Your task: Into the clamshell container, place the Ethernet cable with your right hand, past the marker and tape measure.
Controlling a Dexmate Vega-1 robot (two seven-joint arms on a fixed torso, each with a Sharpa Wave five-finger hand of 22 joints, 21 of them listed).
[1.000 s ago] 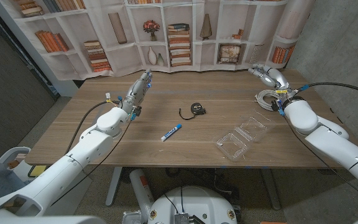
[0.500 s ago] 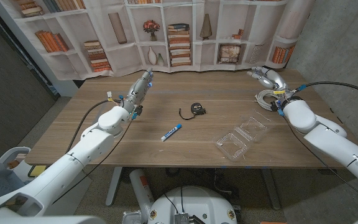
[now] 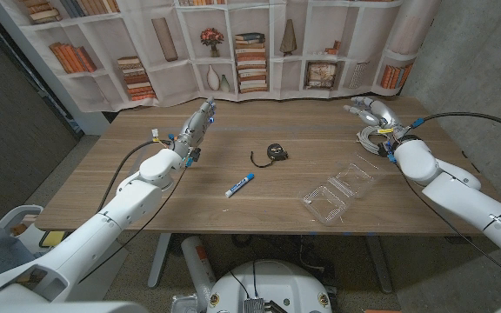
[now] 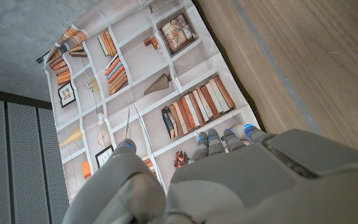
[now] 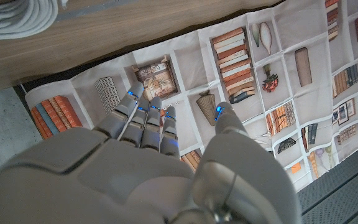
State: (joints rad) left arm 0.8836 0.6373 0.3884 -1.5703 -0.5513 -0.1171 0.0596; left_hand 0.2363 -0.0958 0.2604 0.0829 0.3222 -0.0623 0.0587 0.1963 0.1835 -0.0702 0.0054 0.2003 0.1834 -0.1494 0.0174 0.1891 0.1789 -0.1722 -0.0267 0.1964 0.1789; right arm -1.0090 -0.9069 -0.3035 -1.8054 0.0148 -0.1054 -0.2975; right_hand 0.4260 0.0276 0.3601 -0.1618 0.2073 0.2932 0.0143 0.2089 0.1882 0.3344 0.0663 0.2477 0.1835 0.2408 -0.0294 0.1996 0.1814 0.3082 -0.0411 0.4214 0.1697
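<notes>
The Ethernet cable (image 3: 373, 137) is a pale coiled bundle at the table's right, and its edge (image 5: 17, 12) also shows in the right wrist view. My right hand (image 3: 368, 109) hovers just beyond the coil with straight, spread fingers (image 5: 143, 118) and holds nothing. The clear clamshell container (image 3: 340, 191) lies open nearer the front edge, right of centre. A blue and white marker (image 3: 240, 184) lies mid-table, and a black tape measure (image 3: 273, 152) sits behind it. My left hand (image 3: 200, 120) is stretched out over the far left of the table, empty, fingers (image 4: 229, 135) extended.
A printed bookshelf backdrop (image 3: 250, 43) hangs right behind the table's far edge. The wooden table (image 3: 146, 191) has bare wood between the marker and the container. Black cables run along both forearms.
My right hand and forearm have drifted slightly left and a little nearer the coil. The left arm has hardly moved. The objects lie as before.
</notes>
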